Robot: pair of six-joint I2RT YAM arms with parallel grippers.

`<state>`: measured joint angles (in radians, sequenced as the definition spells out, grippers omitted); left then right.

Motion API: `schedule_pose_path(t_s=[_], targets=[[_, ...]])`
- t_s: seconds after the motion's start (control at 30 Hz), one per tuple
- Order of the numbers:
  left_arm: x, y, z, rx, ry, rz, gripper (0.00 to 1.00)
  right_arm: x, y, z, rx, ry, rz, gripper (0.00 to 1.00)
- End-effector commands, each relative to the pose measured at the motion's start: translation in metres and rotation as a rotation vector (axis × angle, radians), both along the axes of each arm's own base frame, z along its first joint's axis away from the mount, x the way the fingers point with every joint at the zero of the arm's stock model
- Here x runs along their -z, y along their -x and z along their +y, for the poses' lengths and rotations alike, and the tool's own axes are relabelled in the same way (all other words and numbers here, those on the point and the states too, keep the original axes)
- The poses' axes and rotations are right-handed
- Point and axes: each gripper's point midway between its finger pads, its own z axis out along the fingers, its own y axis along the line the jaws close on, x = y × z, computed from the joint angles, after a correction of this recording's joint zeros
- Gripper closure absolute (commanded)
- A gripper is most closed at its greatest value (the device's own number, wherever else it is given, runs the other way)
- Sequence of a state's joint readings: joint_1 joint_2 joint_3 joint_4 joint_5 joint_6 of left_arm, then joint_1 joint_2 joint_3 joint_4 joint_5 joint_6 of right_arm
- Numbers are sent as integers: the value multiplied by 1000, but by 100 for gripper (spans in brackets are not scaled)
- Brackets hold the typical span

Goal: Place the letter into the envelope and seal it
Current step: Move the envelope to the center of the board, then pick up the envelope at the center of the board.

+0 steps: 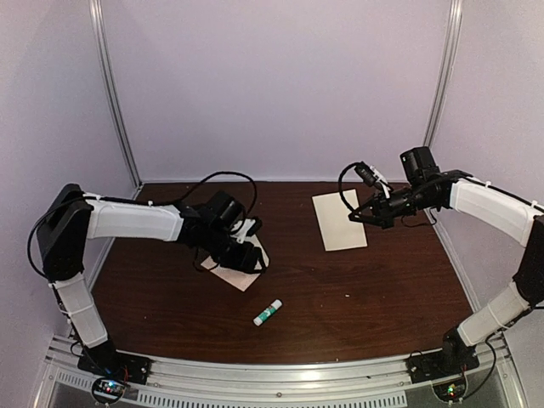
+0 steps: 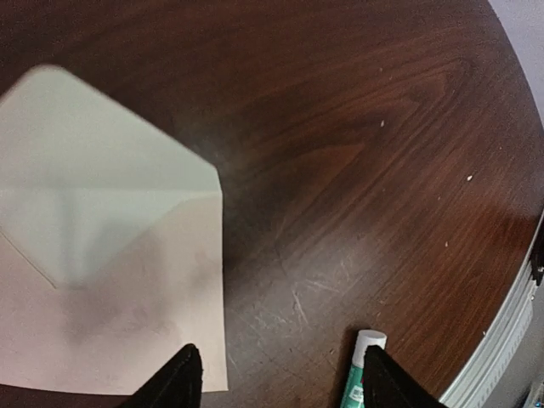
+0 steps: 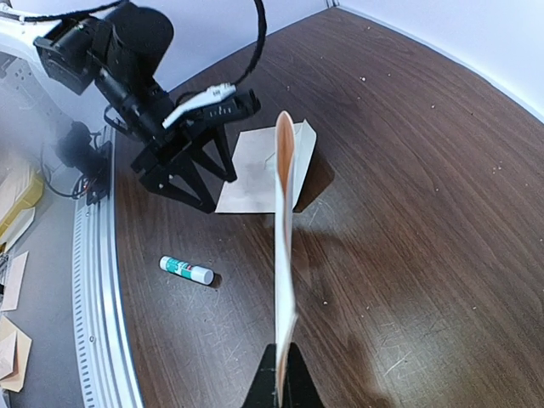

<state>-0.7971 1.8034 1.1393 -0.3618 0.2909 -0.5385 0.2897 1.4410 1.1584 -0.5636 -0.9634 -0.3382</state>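
On the right, the right gripper [image 3: 279,374] pinches the letter [image 3: 286,238] by its edge; it may flop or slip. Over the envelope [image 2: 110,280], the left gripper [image 2: 280,378] is open.

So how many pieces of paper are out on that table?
2. The envelope, flap open, lies under the left claw; the letter is pinched edge-on in the right claw, farther right. Another could hide beneath the left arm.

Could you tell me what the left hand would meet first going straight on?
Probably the bare table, between envelope and glue stick; one finger may clip the envelope. Depth is unclear.
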Motion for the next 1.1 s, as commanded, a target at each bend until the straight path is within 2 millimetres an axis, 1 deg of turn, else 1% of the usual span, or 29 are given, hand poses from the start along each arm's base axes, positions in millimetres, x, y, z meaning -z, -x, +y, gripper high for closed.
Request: schedule_pose_path(t_s=[0.0, 0.07, 0.17, 0.2, 0.27, 0.33, 0.43, 0.5, 0.67, 0.73, 0.8, 0.9, 1.07], targets=[[-66, -42, 18, 118, -107, -286, 34, -12, 2, -7, 21, 11, -71, 100], [-83, -59, 29, 152, -129, -366, 32, -11, 2, -9, 26, 15, -82, 100], [-100, -71, 32, 268, -13, -431, 34, -11, 0, -10, 29, 23, -90, 100], [-105, -82, 34, 280, 3, -484, 34, -10, -1, -10, 29, 26, -92, 100], [-104, -94, 36, 321, 16, -523, 33, -7, -1, -10, 28, 35, -90, 100], [-96, -106, 38, 368, 6, -525, 34, -5, 0, -11, 26, 38, -89, 100], [-74, -111, 37, 491, -24, -515, 36, -4, 4, -11, 22, 35, -99, 100], [-61, -116, 36, 554, -46, -542, 36, -3, 5, -11, 21, 31, -100, 100], [-33, -147, 44, 569, -101, -601, 35, 1, 9, -11, 11, 24, -88, 100], [-30, -158, 44, 560, -80, -606, 35, 0, 12, -11, 8, 20, -89, 100], [-28, -160, 41, 575, -22, -599, 35, 0, 13, -12, 13, 22, -95, 100], [-17, -159, 37, 612, 6, -592, 36, 1, 12, -14, 21, 27, -103, 100], [2, -152, 28, 676, 64, -534, 41, 5, 10, -14, 26, 34, -95, 100]])
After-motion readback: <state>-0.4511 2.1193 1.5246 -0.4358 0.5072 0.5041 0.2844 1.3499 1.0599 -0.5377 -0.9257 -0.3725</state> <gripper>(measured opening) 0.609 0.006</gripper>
